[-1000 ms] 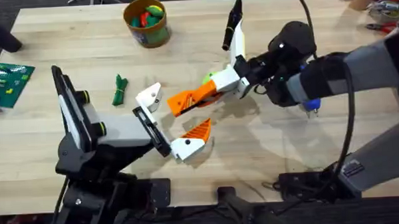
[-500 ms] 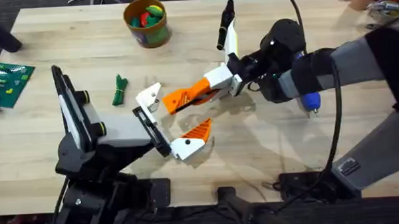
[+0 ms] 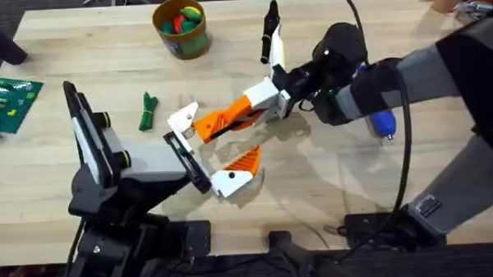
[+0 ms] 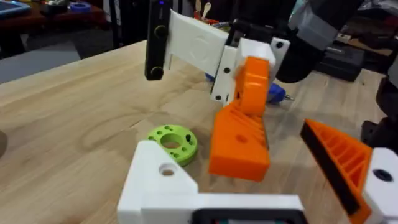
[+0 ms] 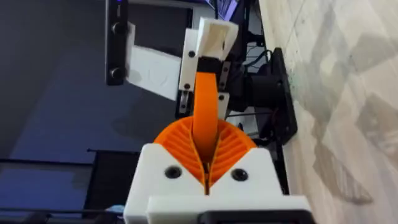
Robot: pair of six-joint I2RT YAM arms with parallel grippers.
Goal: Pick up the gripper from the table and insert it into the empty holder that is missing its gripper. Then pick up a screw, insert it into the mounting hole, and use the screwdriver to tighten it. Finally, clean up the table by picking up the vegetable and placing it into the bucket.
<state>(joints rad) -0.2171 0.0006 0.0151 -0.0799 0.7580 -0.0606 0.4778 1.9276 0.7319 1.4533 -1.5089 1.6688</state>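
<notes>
My right gripper (image 3: 260, 105) is shut on the long orange gripper (image 3: 223, 119), holding it well above the table with its tip right beside the empty white holder (image 3: 184, 120). In the left wrist view the orange gripper (image 4: 241, 127) hangs just past the holder (image 4: 158, 183), whose dark hole shows. My left gripper (image 3: 209, 150) stands open; its other bracket carries the ribbed orange triangle (image 3: 246, 161). The right wrist view shows the orange pads (image 5: 231, 146) clamping the gripper (image 5: 205, 115). The dark-green vegetable (image 3: 148, 109) lies left of the holder. The yellow bucket (image 3: 180, 27) stands at the back. The blue screwdriver (image 3: 383, 124) peeks out behind the right arm.
A light-green disc with holes (image 4: 173, 139) lies on the table beyond the holder. A green board with small parts (image 3: 9, 99) sits at the left edge. Clutter (image 3: 470, 6) fills the back right corner. Cables run along the front edge.
The right arm has moved slightly left with the orange gripper, its tip already beside the empty holder before. The left arm has stayed still.
</notes>
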